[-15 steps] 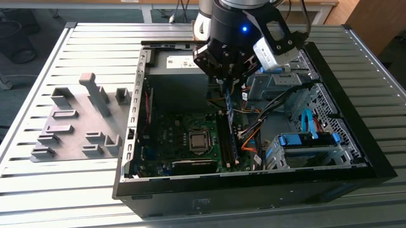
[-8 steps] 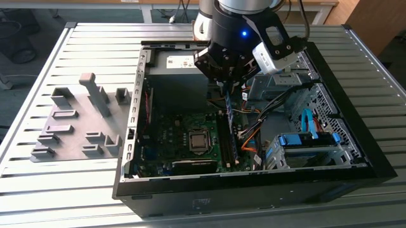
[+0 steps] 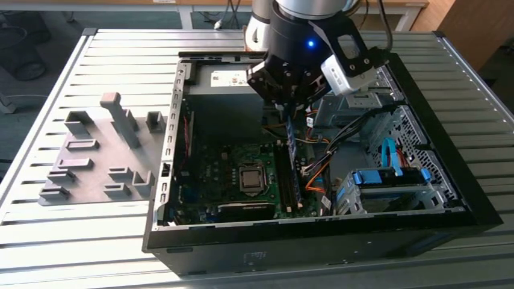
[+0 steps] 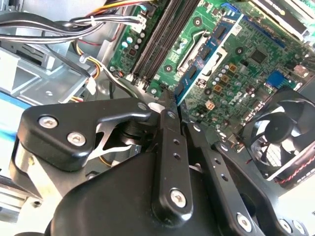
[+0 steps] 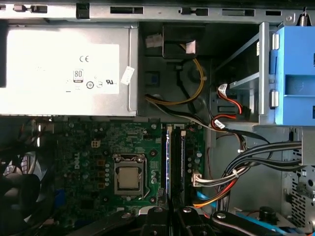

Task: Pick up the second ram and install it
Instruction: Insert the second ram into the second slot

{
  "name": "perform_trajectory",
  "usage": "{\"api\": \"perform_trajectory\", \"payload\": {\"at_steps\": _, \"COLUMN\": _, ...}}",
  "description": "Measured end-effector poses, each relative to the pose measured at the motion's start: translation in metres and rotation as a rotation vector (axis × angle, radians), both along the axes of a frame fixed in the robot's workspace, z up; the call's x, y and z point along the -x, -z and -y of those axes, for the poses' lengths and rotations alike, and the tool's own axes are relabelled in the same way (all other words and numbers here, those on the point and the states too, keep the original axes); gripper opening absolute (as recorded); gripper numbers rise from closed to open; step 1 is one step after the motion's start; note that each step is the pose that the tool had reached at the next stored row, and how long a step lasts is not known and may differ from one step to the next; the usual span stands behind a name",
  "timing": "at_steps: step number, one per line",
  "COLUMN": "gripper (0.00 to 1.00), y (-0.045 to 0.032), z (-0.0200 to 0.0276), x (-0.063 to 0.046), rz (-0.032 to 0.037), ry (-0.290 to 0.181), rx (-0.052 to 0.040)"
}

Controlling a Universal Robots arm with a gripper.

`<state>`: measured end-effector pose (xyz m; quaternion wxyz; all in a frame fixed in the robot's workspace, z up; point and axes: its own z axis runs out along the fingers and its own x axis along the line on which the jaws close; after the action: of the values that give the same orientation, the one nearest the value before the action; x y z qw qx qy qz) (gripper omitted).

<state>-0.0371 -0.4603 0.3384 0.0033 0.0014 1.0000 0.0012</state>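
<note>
Ribbed metal table, grey plastic tray

The second ram, a thin dark stick, hangs edge-down over the motherboard's memory slots.

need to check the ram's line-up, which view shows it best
The exterior view: the ram hangs edge-on from the gripper above the motherboard. The first wrist view shows a thin dark strip; in the second wrist view I cannot tell.

Black metal pincer closed on thin dark circuit-board stick, above green motherboard, black round fan beside, bundled black cables nearby
</note>
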Motion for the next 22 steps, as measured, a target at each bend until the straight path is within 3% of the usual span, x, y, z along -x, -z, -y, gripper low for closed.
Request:
{"api": "perform_trajectory", "payload": {"at_steps": 6, "gripper": 0.14, "y": 0.0107, "z": 0.0, "x": -0.001, "rz": -0.0073, "ry": -0.024, "rx": 0.0001}}
{"api": "perform_trajectory", "payload": {"at_steps": 11, "gripper": 0.14, "y": 0.0185, "z": 0.0002, "x": -0.004, "rz": -0.0227, "ry": -0.024, "rx": -0.0001}}
{"api": "perform_trajectory", "payload": {"at_steps": 22, "gripper": 0.14, "y": 0.0375, "z": 0.0039, "x": -0.006, "rz": -0.0247, "ry": -0.024, "rx": -0.0002}}
